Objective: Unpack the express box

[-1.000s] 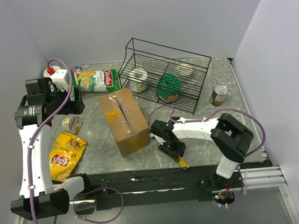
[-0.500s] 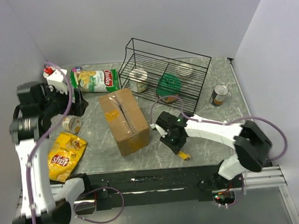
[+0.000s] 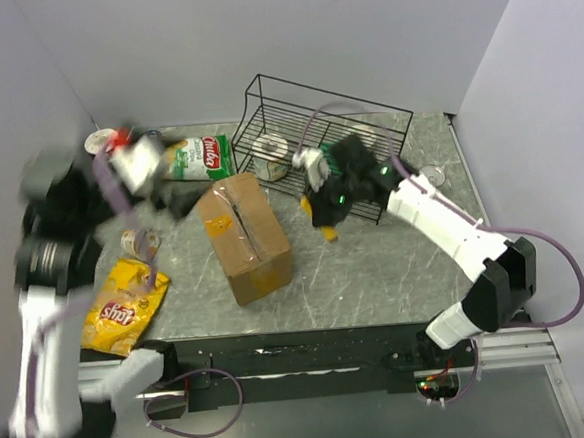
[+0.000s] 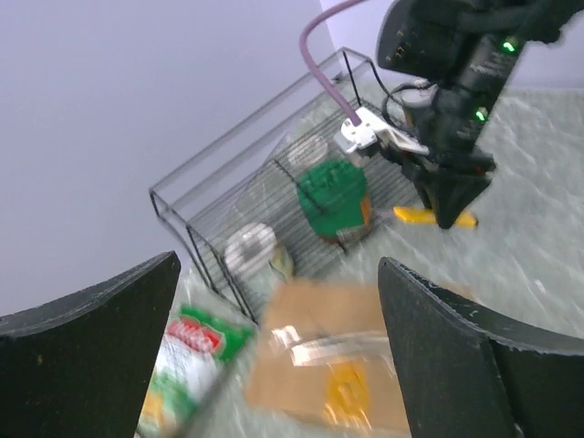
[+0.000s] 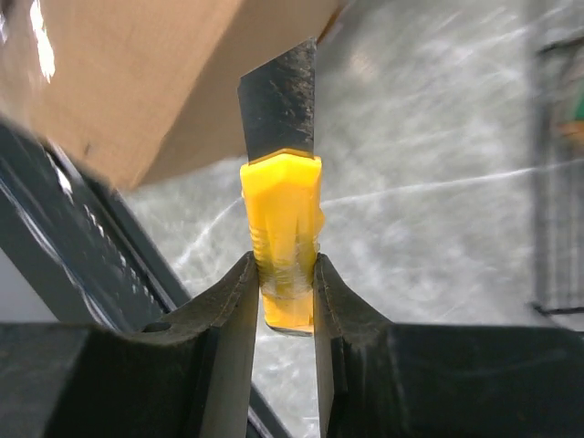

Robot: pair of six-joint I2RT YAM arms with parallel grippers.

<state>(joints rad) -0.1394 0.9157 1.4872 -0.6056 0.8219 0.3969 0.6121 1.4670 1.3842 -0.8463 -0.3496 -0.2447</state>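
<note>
The express box [image 3: 243,237], brown cardboard with tape along its closed flaps, lies at the middle of the table; the left wrist view blurs the express box [image 4: 333,365]. My right gripper [image 3: 320,215] hangs in the air just right of the box, in front of the wire basket, shut on a yellow utility knife [image 3: 328,233]. In the right wrist view the knife [image 5: 283,228] stands between the fingers, dark blade out, pointing toward the box [image 5: 155,73]. My left gripper [image 3: 177,197], motion-blurred, hovers open at the box's far left corner.
The black wire basket [image 3: 386,122] at the back holds a green-lidded can [image 3: 328,161] and white-lidded cans. A green chip bag [image 3: 200,157] lies behind the box; a yellow chip bag [image 3: 128,306] and a tape roll [image 3: 138,240] lie left. A tin [image 3: 432,179] stands right.
The right gripper shut on the knife near the table's front edge and carried it up and back to beside the basket. The left arm swung right toward the box.
</note>
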